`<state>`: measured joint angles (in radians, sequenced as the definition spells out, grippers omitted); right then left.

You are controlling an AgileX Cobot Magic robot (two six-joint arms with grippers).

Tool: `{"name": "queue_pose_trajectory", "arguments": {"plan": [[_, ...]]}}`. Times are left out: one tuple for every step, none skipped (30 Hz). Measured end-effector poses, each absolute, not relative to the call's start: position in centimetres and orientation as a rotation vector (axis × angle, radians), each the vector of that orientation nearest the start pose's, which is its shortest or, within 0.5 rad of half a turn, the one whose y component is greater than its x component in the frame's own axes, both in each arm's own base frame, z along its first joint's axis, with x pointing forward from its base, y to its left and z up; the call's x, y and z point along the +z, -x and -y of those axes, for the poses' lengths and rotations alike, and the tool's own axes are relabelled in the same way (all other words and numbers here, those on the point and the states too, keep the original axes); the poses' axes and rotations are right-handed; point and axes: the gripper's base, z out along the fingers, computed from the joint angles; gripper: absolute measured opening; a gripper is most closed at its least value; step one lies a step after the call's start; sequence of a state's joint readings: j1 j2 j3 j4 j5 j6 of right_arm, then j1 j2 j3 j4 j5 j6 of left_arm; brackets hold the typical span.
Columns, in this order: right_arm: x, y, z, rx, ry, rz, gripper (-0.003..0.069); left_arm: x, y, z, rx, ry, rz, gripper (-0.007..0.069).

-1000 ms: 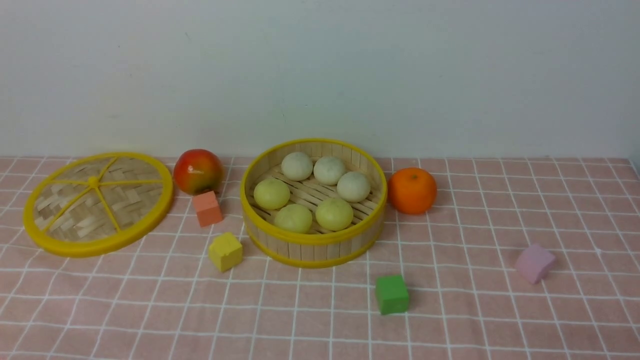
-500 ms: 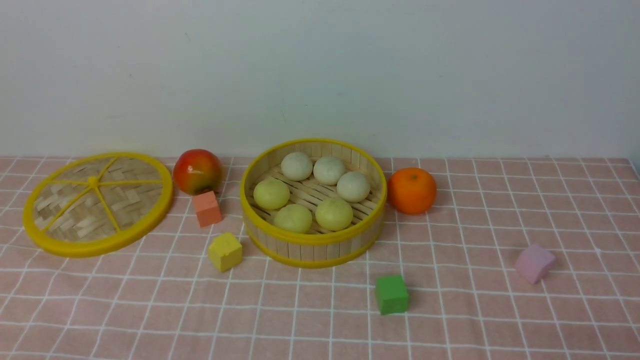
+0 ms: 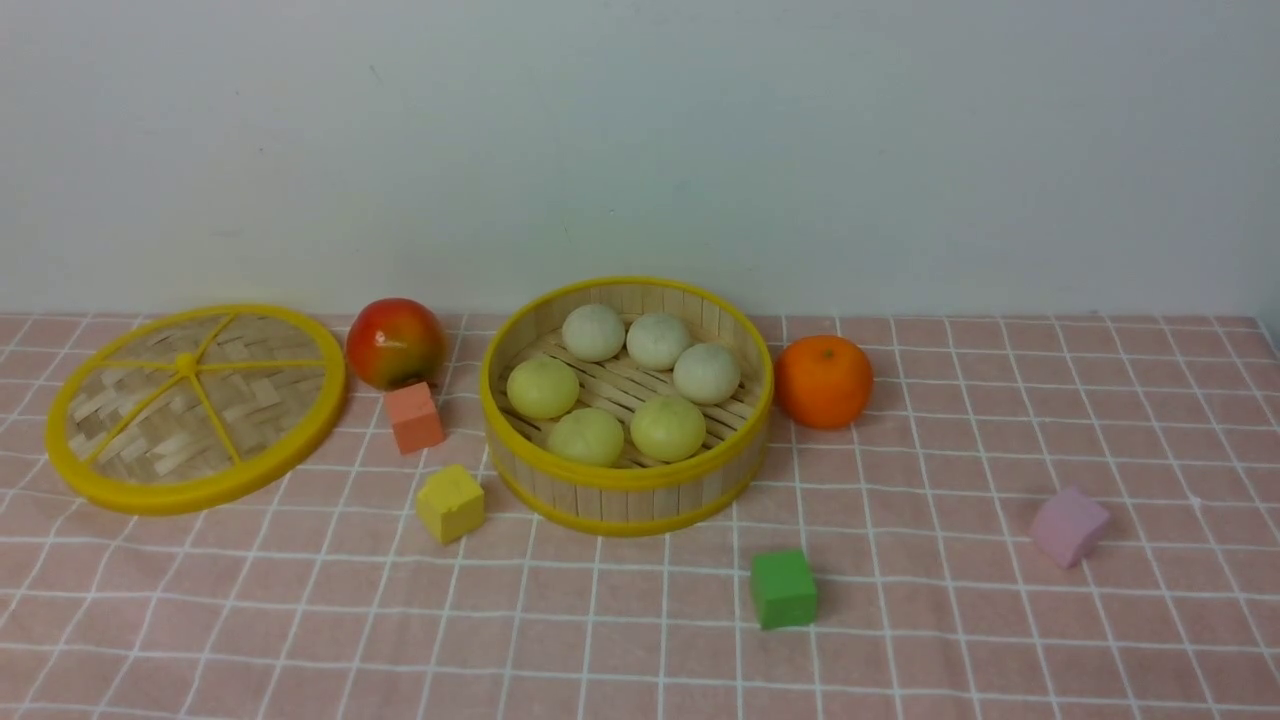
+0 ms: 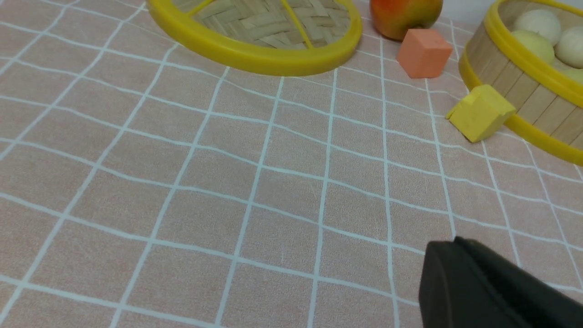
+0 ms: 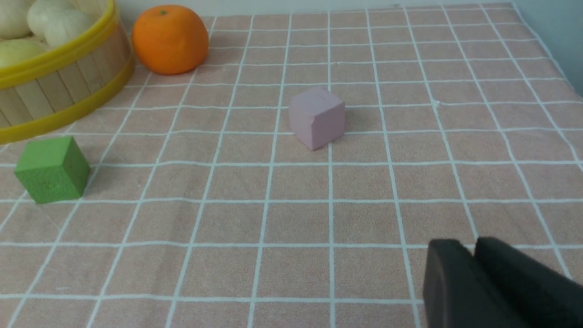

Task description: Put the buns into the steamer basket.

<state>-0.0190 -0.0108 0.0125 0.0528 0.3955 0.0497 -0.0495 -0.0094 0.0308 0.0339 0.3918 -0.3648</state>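
Six buns (image 3: 625, 390) are seen inside the steamer basket (image 3: 627, 480), at centre of the front view: three off-white ones toward the back, three pale yellow ones toward the front. The basket is set upright on the pink checked surface (image 3: 300, 620). A flat woven lid (image 3: 190, 405) is laid at the left of the frame, well apart from the basket. A red-yellow apple (image 3: 395, 342) is placed between lid and basket, with an orange-pink cube (image 3: 415, 417) just in front of it. A yellow block (image 3: 450, 503) is found near the basket's lower left wall. An orange (image 3: 823, 380) is seen just beside the basket's right side. A green cube (image 3: 783, 588) is located lower centre-right, a lilac cube (image 3: 1068, 525) further right.

No arm is shown in the front view. In the left wrist view the left gripper (image 4: 460, 255) is caught at the lower right corner, fingers pressed together, nothing held, above bare cloth. In the right wrist view the right gripper (image 5: 473, 250) is seen at the lower right corner; only a thin seam is visible between its fingers, so whether they are apart or together cannot be told. Nothing is gripped there.
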Motion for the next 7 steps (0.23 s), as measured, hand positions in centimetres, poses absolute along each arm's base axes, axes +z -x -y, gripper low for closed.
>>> {"name": "queue_pose_trajectory", "arguments": {"plan": [[17.41,-5.18,-0.09,0.074,-0.096,-1.878,0.0095,16.82,-5.22,0.14,-0.248,0.278,-1.884,0.0006],[17.41,-5.18,-0.09,0.074,-0.096,-1.878,0.0095,16.82,-5.22,0.14,-0.248,0.278,-1.884,0.0006],[17.41,-5.18,-0.09,0.074,-0.096,-1.878,0.0095,16.82,-5.22,0.14,-0.248,0.278,-1.884,0.0008],[17.41,-5.18,-0.09,0.074,-0.096,-1.878,0.0095,16.82,-5.22,0.14,-0.248,0.278,-1.884,0.0008],[17.41,-5.18,-0.09,0.074,-0.096,-1.878,0.0095,16.82,-5.22,0.14,-0.248,0.278,-1.884,0.001],[17.41,-5.18,-0.09,0.074,-0.096,-1.878,0.0095,16.82,-5.22,0.14,-0.248,0.278,-1.884,0.0011],[17.41,-5.18,-0.09,0.074,-0.096,-1.878,0.0095,16.82,-5.22,0.14,-0.248,0.278,-1.884,0.0011]]}}
